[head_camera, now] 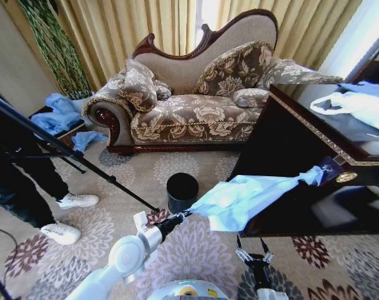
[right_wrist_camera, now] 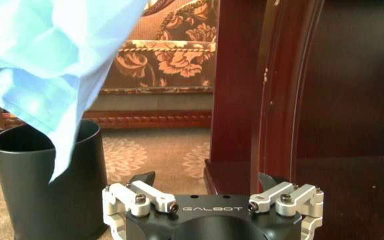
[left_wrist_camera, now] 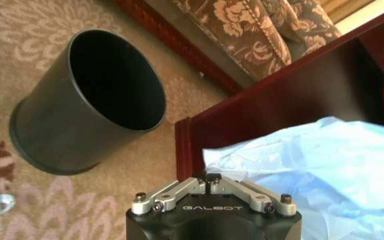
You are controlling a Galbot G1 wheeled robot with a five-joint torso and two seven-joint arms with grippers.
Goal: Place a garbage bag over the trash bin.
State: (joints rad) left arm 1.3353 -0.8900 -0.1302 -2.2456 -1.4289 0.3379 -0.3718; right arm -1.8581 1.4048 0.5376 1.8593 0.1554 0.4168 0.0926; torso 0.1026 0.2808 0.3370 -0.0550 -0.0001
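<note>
Down low in front of me, my left gripper (head_camera: pixel 188 214) is pinched tight on one corner of the garbage bag (head_camera: pixel 239 199). From the left wrist camera I see its fingers (left_wrist_camera: pixel 209 179) pressed together, with the light-blue plastic bunched up right beside them. The exact bit of bag between the tips is hard to see from there. The bag stretches away from that gripper, up and to the right, and ends in a thin twisted tail by the edge of the dark wood cabinet (head_camera: pixel 289 144). I cannot tell what the far end is caught on.

My right gripper (head_camera: pixel 253 256) hangs low near my body, below the bag. Its fingers (right_wrist_camera: pixel 142 179) are spread wide and hold nothing. From the right wrist camera, part of the bag hangs down past the rim of the trash bin (right_wrist_camera: pixel 45 185), and its top is cut off by the edge of the picture.

The trash bin (head_camera: pixel 182 192) stands upright on the flowered carpet (head_camera: pixel 114 219), just left of the bag and in front of the sofa (head_camera: pixel 195 106). Its mouth is open and bare. On top of the cabinet lies a white bag (head_camera: pixel 358 106), partly cut off at the side.
</note>
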